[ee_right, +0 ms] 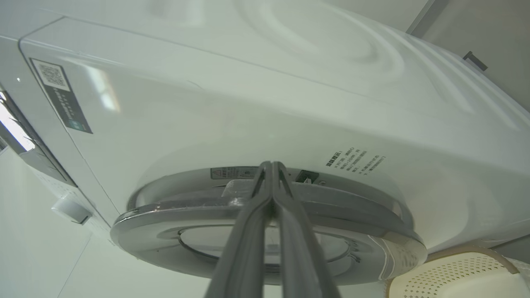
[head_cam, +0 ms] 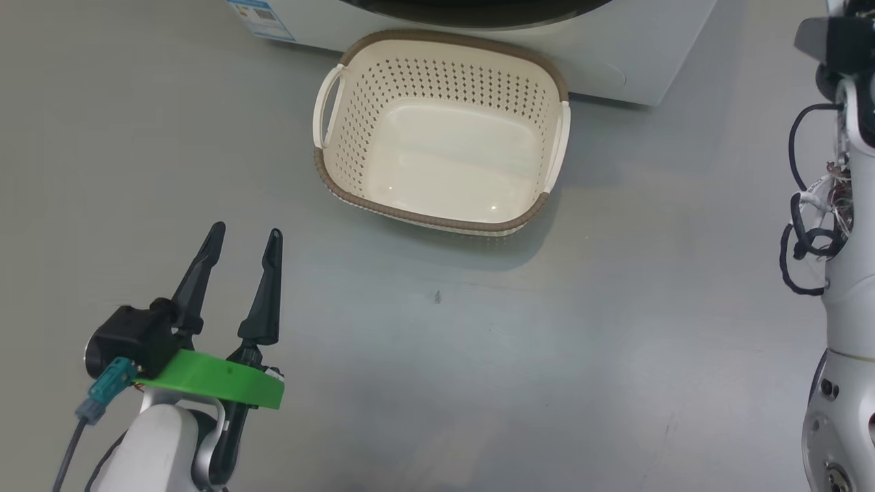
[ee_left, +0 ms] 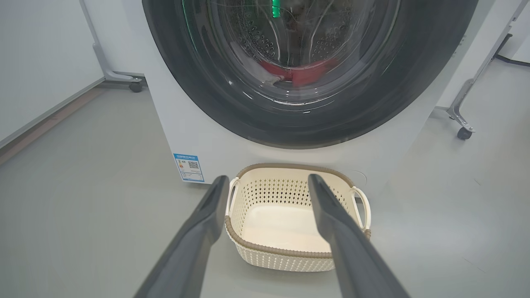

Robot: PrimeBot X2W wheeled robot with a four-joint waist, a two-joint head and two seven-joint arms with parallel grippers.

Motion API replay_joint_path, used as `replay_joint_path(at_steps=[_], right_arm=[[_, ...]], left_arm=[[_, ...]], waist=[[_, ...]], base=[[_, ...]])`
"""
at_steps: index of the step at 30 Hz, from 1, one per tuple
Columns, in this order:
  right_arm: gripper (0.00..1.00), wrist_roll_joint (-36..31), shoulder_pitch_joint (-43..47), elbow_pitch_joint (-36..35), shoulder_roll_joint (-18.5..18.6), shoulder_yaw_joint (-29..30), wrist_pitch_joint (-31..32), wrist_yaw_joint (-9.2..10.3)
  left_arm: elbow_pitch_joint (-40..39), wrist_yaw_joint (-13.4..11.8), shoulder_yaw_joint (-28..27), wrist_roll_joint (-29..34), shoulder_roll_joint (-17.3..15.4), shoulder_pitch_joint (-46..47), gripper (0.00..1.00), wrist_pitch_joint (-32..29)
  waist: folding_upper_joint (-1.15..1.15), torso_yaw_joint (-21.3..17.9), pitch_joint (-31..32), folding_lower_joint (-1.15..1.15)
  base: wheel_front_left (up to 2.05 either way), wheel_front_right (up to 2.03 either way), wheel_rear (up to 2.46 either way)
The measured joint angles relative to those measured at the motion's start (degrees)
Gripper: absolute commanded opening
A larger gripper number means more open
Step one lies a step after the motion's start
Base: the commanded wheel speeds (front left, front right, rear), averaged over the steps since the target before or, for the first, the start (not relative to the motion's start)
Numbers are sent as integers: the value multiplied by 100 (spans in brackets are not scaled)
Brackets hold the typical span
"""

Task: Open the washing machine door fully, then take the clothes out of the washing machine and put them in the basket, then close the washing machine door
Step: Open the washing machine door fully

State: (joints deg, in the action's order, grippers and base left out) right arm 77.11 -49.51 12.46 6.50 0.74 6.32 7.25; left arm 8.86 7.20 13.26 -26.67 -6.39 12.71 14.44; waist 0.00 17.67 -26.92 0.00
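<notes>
Head view: the left gripper [head_cam: 246,236] sits at 8 o'clock, its two dark fingers spread apart with nothing between them, hanging above the grey floor [head_cam: 547,355]. The basket [head_cam: 431,219] stands on the floor at 12 o'clock from the picture's centre, with nothing in it, just before the white foot of the washing machine [head_cam: 615,61]. A blue label [head_cam: 263,17] shows on the machine at 11 o'clock. The pale right arm [head_cam: 844,307] with its black cables runs along the 3 o'clock edge.

Left wrist view: the left gripper [ee_left: 269,180] has its fingers well apart and holds nothing. The basket [ee_left: 298,258] is framed between them at 6 o'clock. The washing machine door [ee_left: 310,128] lies against the washing machine [ee_left: 190,132] at 12 o'clock. The red clothes [ee_left: 306,74] lie low in the drum behind its glass. The blue label [ee_left: 189,167] is at 10 o'clock of the basket.

Right wrist view: the right gripper [ee_right: 272,165] has its fingers pressed together and clamps nothing. Its tips reach the edge of the washing machine door [ee_right: 165,236], by a small recess between the rim and the front of the washing machine [ee_right: 248,103]; whether they touch it cannot be told. The basket [ee_right: 455,273] shows at 5 o'clock.
</notes>
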Motion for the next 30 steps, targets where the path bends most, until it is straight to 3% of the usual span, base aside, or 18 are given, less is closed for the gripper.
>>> replay_joint_path(at_steps=[30], right_arm=[[0, 836, -1694, 1617, -46, 151, 890, 7]], left_arm=[[133, 0, 175, -213, 54, 283, 100, 0]], waist=[[0, 516, -511, -1]], base=[[0, 0, 0]])
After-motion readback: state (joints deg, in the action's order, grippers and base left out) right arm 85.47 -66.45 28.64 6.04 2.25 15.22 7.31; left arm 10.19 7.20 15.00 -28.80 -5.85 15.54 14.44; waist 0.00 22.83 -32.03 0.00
